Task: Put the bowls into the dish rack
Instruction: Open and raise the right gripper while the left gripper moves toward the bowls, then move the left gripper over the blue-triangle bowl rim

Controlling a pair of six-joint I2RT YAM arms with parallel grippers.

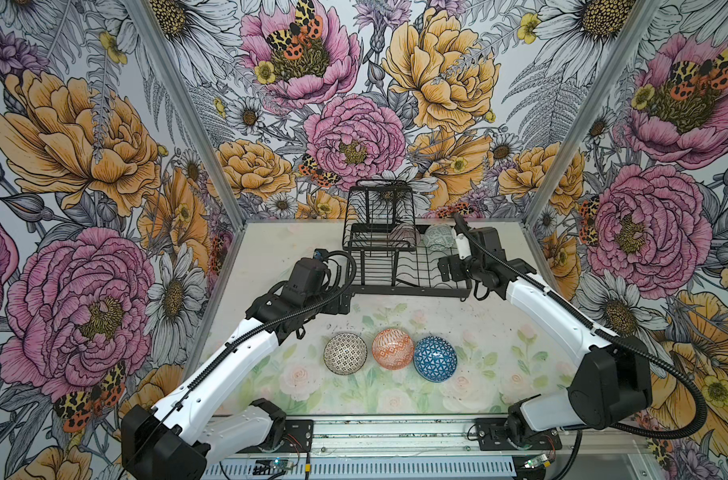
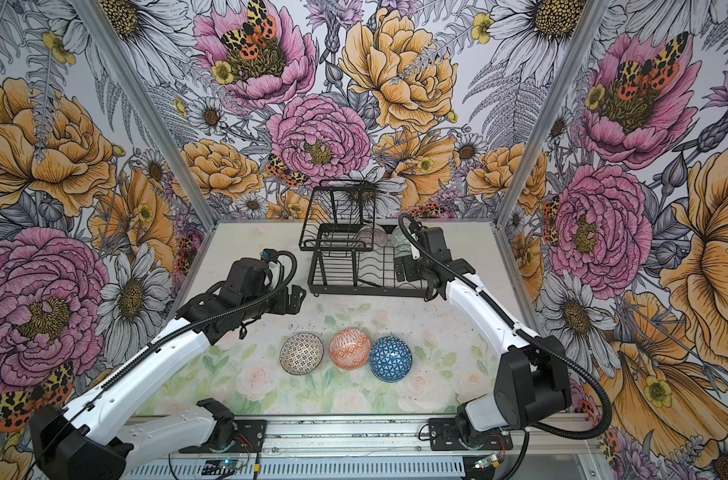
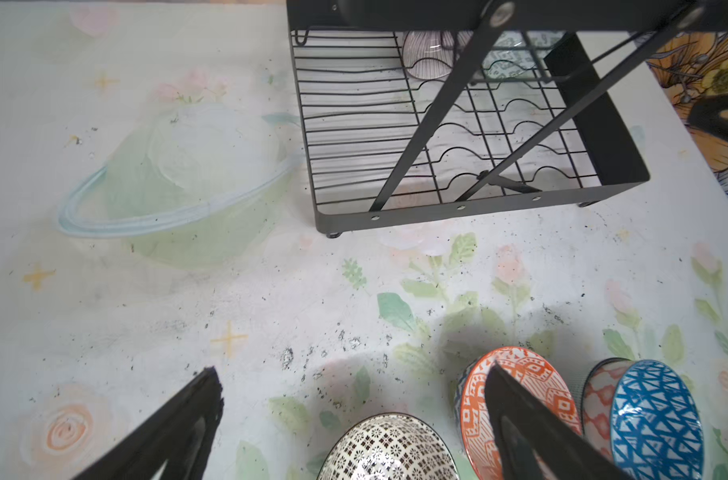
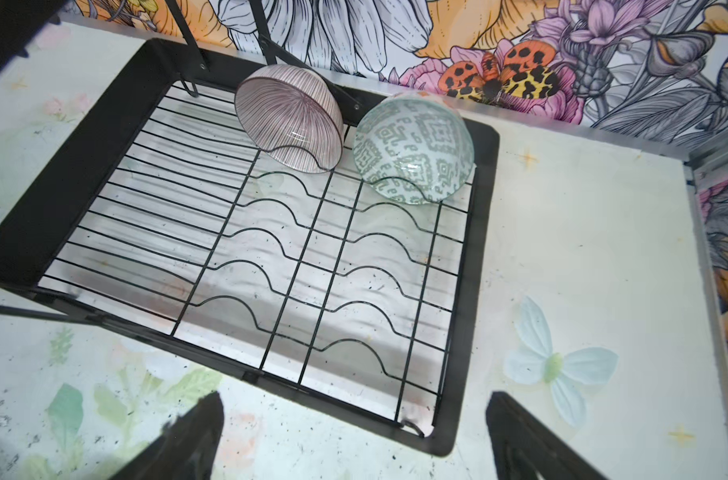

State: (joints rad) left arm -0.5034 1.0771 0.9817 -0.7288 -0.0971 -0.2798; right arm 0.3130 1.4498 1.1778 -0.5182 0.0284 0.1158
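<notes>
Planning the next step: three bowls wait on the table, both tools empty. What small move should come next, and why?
Probably lower the open left tool toward the rim of the dotted bowl. It lies nearest that tool, and the rack holds only a striped bowl and a green bowl, with free slots in front.

A pale table mat (image 1: 395,324) with faint printed roses and leaves shows many small dark specks. Behind the table mat and at both its sides stand walls (image 1: 354,104) with big pink and orange flower wallpaper. Along its near edge runs a metal rail (image 1: 395,434).
</notes>
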